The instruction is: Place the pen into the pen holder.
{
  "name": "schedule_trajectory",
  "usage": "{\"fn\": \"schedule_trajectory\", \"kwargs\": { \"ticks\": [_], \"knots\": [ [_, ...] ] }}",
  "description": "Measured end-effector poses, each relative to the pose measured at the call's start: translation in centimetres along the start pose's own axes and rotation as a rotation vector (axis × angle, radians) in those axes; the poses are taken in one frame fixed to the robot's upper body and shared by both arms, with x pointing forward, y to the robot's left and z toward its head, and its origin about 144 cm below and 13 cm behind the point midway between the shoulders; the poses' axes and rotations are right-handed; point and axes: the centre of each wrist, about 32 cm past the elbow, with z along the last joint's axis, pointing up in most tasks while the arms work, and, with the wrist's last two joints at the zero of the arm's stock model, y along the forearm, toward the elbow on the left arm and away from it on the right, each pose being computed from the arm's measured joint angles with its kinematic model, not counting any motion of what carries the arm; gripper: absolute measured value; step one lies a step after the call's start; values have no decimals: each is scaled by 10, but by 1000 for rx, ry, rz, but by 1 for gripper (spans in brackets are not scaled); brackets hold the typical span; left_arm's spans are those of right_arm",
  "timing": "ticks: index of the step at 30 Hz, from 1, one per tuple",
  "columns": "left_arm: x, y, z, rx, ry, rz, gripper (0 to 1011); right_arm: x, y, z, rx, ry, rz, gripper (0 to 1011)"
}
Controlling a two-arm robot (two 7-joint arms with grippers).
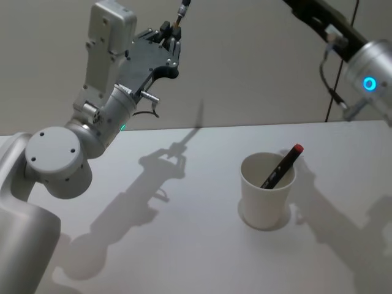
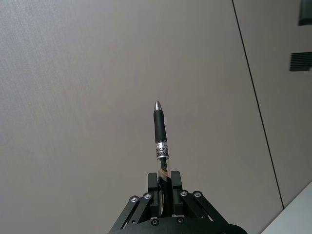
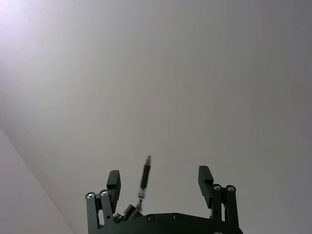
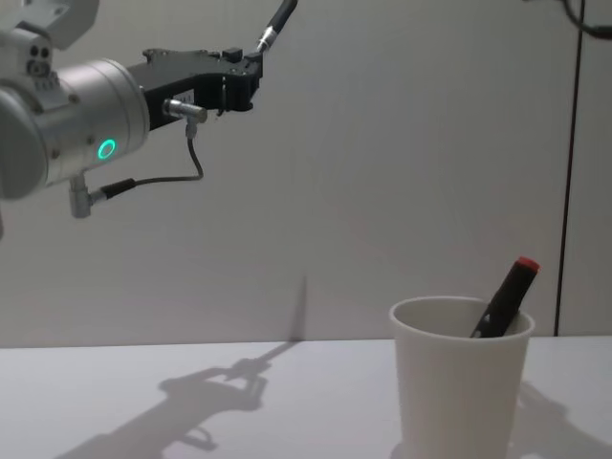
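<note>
Left gripper (image 1: 174,38): raised high before the wall on the robot's left, clenched on the rear end of a black pen (image 2: 160,136), whose silver tip points up and away. Pen holder (image 1: 266,190): white cup upright on the table (image 1: 184,214) to the right, with a red-tipped pen (image 1: 283,165) leaning inside against its rim. Right gripper (image 3: 159,176): aloft facing the wall, fingers spread, released.

Bright light throws dark, clear-edged shadows across the white table (image 1: 202,263).
</note>
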Motion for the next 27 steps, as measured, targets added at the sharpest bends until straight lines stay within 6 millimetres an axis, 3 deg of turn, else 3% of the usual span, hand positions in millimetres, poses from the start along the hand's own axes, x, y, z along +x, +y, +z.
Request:
{"fn": "schedule_trajectory", "kwargs": {
  "ticks": [13,27],
  "knots": [
    [0,17,-4,-46,26,-26,155,-20,25,-3,-14,-73,114,1001],
    [3,32,2,-69,7,-25,154,-30,37,-8,-111,-185,139,1001]
  ]
}}
